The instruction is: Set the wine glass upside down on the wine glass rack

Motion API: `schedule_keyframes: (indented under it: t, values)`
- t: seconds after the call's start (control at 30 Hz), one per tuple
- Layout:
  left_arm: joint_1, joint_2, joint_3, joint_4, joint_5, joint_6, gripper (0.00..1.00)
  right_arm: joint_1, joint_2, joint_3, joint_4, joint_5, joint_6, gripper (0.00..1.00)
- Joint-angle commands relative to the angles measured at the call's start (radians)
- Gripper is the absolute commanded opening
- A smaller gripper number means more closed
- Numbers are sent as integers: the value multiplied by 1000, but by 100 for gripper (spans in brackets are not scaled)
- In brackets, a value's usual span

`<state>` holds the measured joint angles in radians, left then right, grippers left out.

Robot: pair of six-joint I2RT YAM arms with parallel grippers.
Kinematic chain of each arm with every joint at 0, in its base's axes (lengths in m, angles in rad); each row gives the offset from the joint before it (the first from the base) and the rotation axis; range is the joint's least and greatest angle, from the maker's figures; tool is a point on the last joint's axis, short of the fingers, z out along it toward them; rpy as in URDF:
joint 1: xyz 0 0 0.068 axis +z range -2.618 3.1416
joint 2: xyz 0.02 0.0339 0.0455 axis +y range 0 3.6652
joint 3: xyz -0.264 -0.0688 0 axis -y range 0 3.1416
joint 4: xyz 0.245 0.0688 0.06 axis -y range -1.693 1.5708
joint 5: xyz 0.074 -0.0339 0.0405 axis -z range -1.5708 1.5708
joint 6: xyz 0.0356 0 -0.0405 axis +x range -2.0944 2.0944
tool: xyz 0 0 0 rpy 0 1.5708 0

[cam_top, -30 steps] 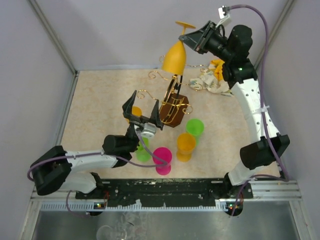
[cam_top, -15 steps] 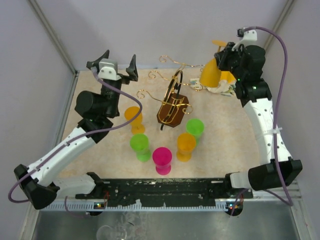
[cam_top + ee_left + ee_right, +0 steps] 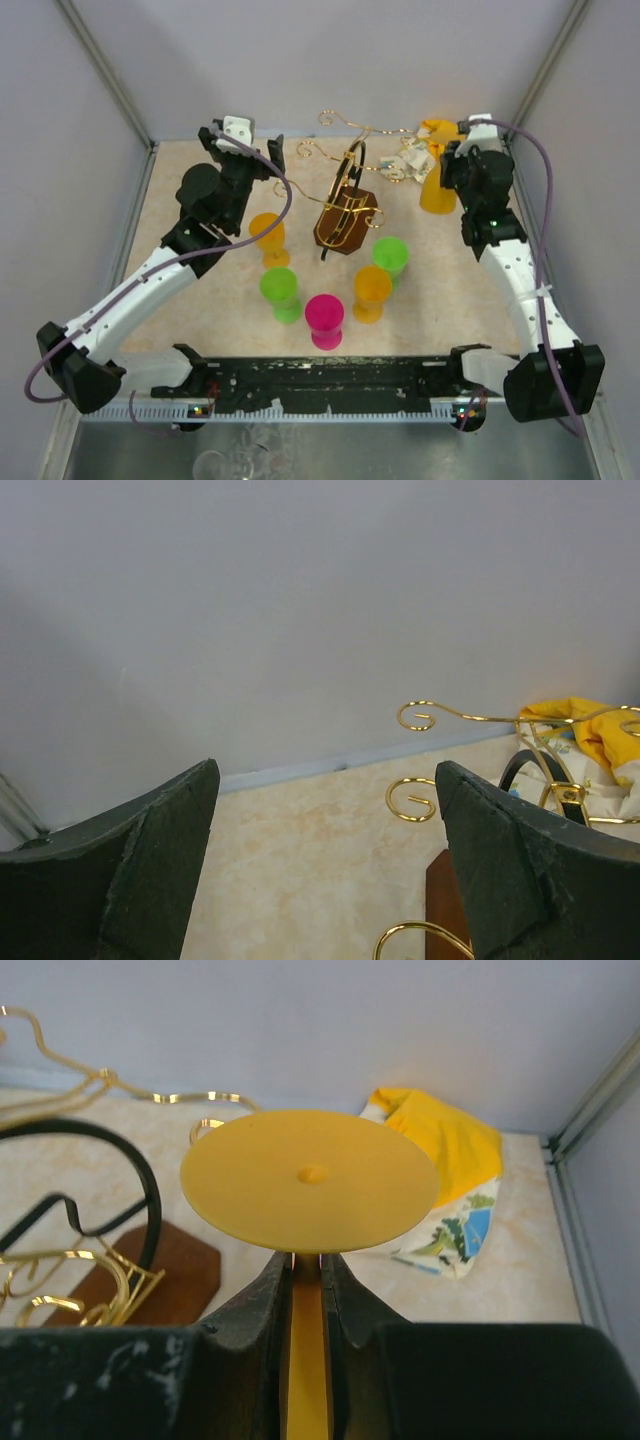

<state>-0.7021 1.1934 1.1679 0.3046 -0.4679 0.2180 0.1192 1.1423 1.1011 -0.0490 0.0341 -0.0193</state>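
The wine glass (image 3: 437, 192) is yellow plastic and hangs bowl-down at the back right, right of the wine glass rack (image 3: 345, 205). My right gripper (image 3: 452, 160) is shut on its stem. In the right wrist view the round foot (image 3: 310, 1195) sits just past the fingertips of that gripper (image 3: 309, 1260), with the stem pinched between them. The rack is gold wire with curled arms on a dark brown frame (image 3: 160, 1260). My left gripper (image 3: 243, 143) is open at the back left, with nothing in it. In its wrist view the left gripper (image 3: 325, 780) frames bare table beside the rack's curls (image 3: 412, 800).
Several upright plastic glasses stand in front of the rack: orange (image 3: 267, 236), green (image 3: 280, 292), pink (image 3: 324, 320), orange (image 3: 372, 292) and green (image 3: 390, 257). A yellow patterned cloth (image 3: 450, 1175) lies at the back right corner. Walls close the back and sides.
My right arm has brought the yellow glass down from above the rack to its right side. The left arm has swung from the front middle to the back left, still open.
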Motion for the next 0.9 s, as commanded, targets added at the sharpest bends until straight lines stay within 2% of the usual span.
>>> schedule_keyframes:
  t: [0.0,0.23,0.4,0.57,0.87]
  values:
    - [14,10,44,-83,-26,-74,94,-5,-47,-130,270,-94,-34,0]
    - [30,-5,-5,-42,-10,-76,95,-5,-24,-258,517,-237,-21,0]
    - [40,-2,-28,-21,-10,-63,95,-5,-2,-296,605,-286,-13,0]
    - [50,-2,-53,-2,-10,-67,95,-5,57,-293,617,-335,-7,0]
    - [69,-20,-80,15,-9,-56,95,-4,119,-351,765,-360,25,0]
